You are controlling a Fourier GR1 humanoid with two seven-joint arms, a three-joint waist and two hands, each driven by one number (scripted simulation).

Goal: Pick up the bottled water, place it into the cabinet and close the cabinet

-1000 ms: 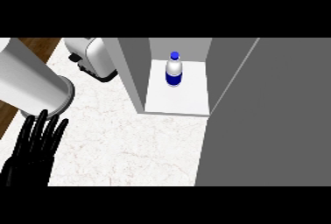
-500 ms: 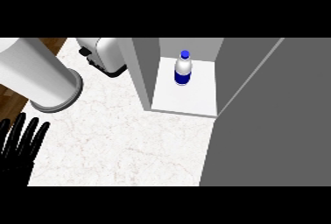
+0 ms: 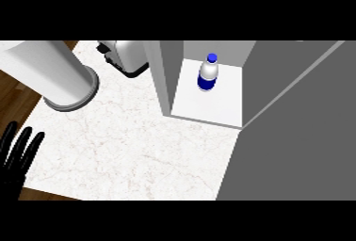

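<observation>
bottled water (image 3: 207, 73): you see one, upright inside the cabinet (image 3: 167, 75), no readable label | left hand (image 3: 15, 155): one, well left of cabinet, fingers straight, holding nothing

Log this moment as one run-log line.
bottled water: upright inside cabinet | cabinet door: open | left hand: open, resting at left edge | right hand: unseen
</observation>
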